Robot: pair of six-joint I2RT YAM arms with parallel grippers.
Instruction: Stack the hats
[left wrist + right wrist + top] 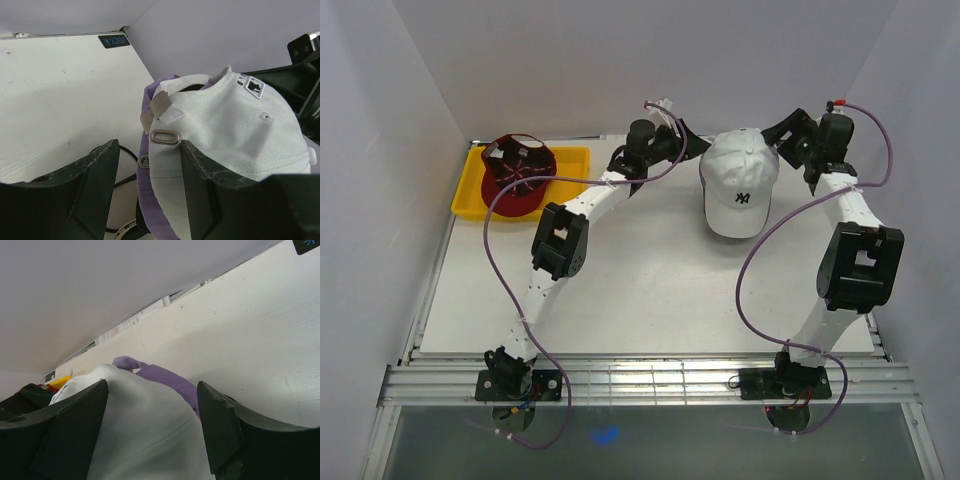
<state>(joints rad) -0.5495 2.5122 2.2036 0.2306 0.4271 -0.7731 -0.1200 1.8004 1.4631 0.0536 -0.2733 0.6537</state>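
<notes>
Right now the white cap [740,180] with the dark stitched logo is crown-up at about one o'clock, raised well above the table [650,290], its brim pointing toward six o'clock. It is resting on top of a lavender cap [167,379], whose edge is peeking out from under its back rim in both wrist views; from above, the lavender one is showing only as a thin edge along the white cap's left side.

My left pincer [149,150] is hovering at the cap's ten o'clock side. Its jaws are standing wide apart, with the white cap's rear strap and metal buckle lying between them. One finger is showing clear table between itself and the fabric, so I am gripping nothing there.

My right pincer [152,387] is reaching in from the cap's two o'clock side. Its jaws are spread wide too, straddling the white crown without pinching it, as far as I can see.

Farther off, at ten o'clock on the table, a dark red cap [517,175] is lying crown-down with its inside showing, sitting in a yellow tray [570,160], well apart from both pincers.
</notes>
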